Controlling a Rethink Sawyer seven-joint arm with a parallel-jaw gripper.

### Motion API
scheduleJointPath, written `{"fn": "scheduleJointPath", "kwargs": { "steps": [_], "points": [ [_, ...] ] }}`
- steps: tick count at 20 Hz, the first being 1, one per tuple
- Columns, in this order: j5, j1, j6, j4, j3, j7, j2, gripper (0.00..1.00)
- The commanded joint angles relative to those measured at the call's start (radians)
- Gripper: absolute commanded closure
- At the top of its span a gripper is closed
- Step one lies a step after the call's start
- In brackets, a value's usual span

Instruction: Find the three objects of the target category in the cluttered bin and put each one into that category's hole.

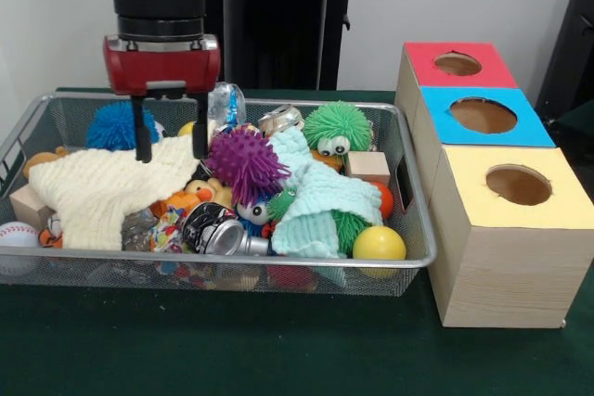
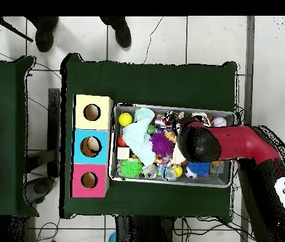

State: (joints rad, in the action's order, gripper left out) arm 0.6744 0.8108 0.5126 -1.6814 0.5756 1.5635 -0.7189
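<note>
My gripper (image 1: 171, 141) hangs open over the left half of the wire bin (image 1: 413, 183) in the front view. Its two black fingers (image 1: 142, 136) dip to the top edge of a cream knitted cloth (image 1: 102, 192), with nothing held between them. In the front view, to its right lie a purple spiky ball (image 1: 244, 164), a green fuzzy ball with eyes (image 1: 336, 127) and a mint cloth (image 1: 316, 201); a blue spiky ball (image 1: 119, 124) sits behind it. In the overhead view the red arm (image 2: 223, 144) covers the gripper. Beside the bin stand the red (image 1: 427, 64), blue (image 1: 436, 108) and yellow (image 1: 473, 187) hole boxes.
Also in the bin: a yellow ball (image 1: 379, 244), an orange ball (image 1: 384, 199), a baseball (image 1: 17, 235), wooden blocks (image 1: 368, 166), crushed cans (image 1: 215, 227) and a clear bottle (image 1: 225, 101). A person's shoes (image 2: 44, 34) stand beyond the table's far edge in the overhead view.
</note>
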Motion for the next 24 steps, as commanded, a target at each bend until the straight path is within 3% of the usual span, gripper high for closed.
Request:
{"fn": "scheduleJointPath", "kwargs": {
  "steps": [1,5,12,24],
  "points": [
    [0.027,-0.033,-0.037,-0.083,0.027,-0.023,-0.015,0.0],
    [0.004,-0.043,-0.02,-0.062,0.032,-0.024,-0.016,0.0],
    [0.051,-0.011,-0.052,-0.022,0.038,-0.087,0.063,0.0],
    [0.052,0.011,-0.013,0.101,0.087,-0.172,0.159,0.0]
  ]
}}
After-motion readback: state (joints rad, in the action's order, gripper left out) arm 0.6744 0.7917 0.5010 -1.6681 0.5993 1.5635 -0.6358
